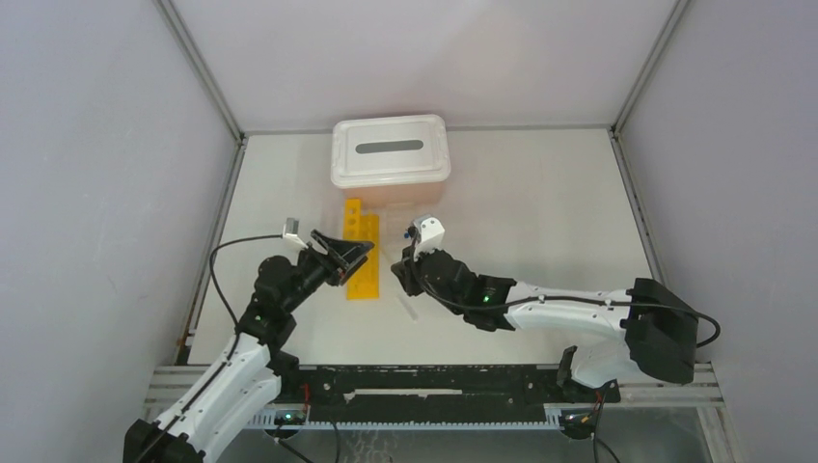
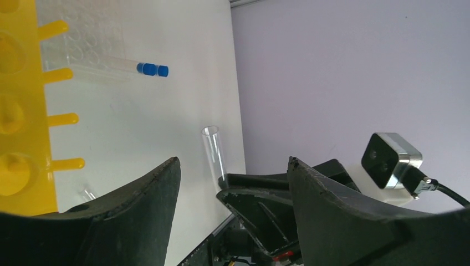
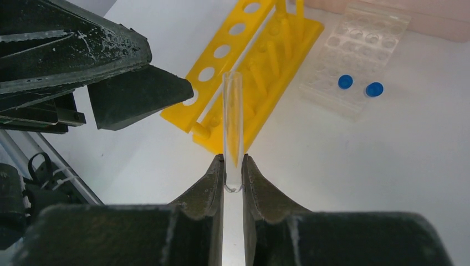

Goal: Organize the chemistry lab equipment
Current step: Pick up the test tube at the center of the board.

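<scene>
Right gripper (image 3: 233, 169) pinching clear test tube (image 3: 233, 111) near rounded base, jaws nearly closed. Tube probably light, rigid, slippery, fragile; gripping low leaving open end free. Yellow rack (image 3: 260, 61) lying at 12 o'clock; left gripper (image 1: 342, 254) hovering wide open, empty.

White table (image 1: 540, 193) within plain pale-grey walls (image 1: 96, 145), slanting metal corner posts (image 1: 198, 68), soft even light
</scene>
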Available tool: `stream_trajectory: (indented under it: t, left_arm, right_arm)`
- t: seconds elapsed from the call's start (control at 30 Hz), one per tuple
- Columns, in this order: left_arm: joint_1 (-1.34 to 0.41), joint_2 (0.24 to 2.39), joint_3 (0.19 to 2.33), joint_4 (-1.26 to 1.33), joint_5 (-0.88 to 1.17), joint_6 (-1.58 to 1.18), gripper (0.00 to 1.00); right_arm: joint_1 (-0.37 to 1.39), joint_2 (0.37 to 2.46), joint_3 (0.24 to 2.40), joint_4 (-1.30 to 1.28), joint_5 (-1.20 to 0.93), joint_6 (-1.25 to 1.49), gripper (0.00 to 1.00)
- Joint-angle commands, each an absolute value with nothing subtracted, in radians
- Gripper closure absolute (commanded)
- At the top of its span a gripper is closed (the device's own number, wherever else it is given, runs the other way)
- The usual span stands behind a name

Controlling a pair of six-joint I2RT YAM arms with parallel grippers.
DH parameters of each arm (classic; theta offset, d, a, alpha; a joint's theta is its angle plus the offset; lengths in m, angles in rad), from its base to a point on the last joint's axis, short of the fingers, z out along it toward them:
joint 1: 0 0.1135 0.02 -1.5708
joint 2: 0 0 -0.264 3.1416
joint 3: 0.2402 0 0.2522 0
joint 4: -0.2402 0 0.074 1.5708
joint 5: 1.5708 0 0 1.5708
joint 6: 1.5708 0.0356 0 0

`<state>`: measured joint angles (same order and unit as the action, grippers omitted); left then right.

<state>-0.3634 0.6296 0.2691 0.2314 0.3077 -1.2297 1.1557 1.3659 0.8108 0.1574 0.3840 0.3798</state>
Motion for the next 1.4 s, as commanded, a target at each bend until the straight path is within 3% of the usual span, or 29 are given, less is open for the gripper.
stream_trajectory:
  t: [0.0, 0.5, 0.87, 1.13, 1.37]
  left_arm:
    - [-0.386, 0.650, 0.265, 0.323, 0.278, -1.247, 0.26]
    - [-0.419, 0.755, 0.323, 0.336, 0.278, -1.178, 0.29]
    - [-0.422, 0.842, 0.376, 0.361, 0.306, -1.159, 0.45]
    - [-0.424, 0.892, 0.393, 0.406, 0.336, -1.168, 0.70]
    - [-0.425, 0.909, 0.398, 0.412, 0.353, -1.165, 0.76]
  right_arm:
    - [1.185, 1.387, 0.866, 0.238, 0.495, 0.508, 1.00]
    - [1.217, 1.409, 0.915, 0.209, 0.545, 0.607, 1.00]
    - [1.205, 1.435, 0.928, 0.204, 0.481, 0.610, 1.00]
    - [1.183, 1.455, 0.934, 0.206, 0.448, 0.609, 1.00]
    - [1.167, 1.462, 0.934, 0.219, 0.438, 0.605, 1.00]
